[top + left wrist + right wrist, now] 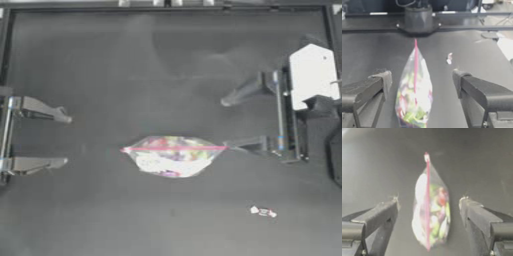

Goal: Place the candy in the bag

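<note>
A: Candy [263, 211], one tiny white sweet, lies alone on the dark counter [100, 220], at about four o'clock from the bag. Nothing touches it.

B: And the bag [175, 155]?

A: One clear bag, in the middle of the counter, pink strip across its mouth, lots of bright sweets inside. I can't tell if the mouth is open.

B: What are the claws doing?

A: The right claw [235, 123] is at three o'clock from the bag, spread wide and holding nothing. One tip is right at the end of the pink strip; I can't tell if it touches. The left claw [65, 141] waits at nine o'clock, well apart, also wide open and empty.

B: What could go wrong?

A: I think the candy is so small it could slip out of a pinch or get flicked away. The bag is light and floppy, so a bump could push it along. If the mouth is shut, the candy won't go in.
</note>
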Robot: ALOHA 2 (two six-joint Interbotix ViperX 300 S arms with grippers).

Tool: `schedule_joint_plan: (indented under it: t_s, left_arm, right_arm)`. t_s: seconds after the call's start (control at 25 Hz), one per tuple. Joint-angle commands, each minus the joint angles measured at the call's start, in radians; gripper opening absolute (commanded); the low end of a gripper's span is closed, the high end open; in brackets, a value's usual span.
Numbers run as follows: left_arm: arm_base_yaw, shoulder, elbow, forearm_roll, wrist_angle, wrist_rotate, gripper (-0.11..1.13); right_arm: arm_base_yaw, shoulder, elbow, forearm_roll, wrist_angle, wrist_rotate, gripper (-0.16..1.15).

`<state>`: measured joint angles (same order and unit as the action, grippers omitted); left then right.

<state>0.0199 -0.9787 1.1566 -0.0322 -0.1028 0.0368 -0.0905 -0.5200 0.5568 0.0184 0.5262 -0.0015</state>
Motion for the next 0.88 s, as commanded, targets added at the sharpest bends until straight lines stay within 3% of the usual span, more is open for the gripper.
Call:
schedule_joint_plan:
  t_s: [0.04,0.44,0.72,0.88]
  left_arm:
    - [0.003,0.017,-0.014,-0.002,-0.003,0.000,1.01]
    - [0.018,0.014,0.005,-0.003,-0.003,0.000,1.01]
    - [0.018,0.014,0.008,-0.003,-0.002,0.000,1.01]
    - [0.020,0.014,0.011,-0.003,0.002,0.000,1.01]
  right_arm:
    - [0.000,0.075,-0.104,-0.003,0.058,-0.003,1.00]
    - [0.006,0.255,-0.288,-0.011,0.193,-0.008,1.00]
    - [0.032,0.377,-0.422,-0.071,0.287,-0.008,1.00]
    - [0.040,0.445,-0.472,-0.061,0.328,-0.009,1.00]
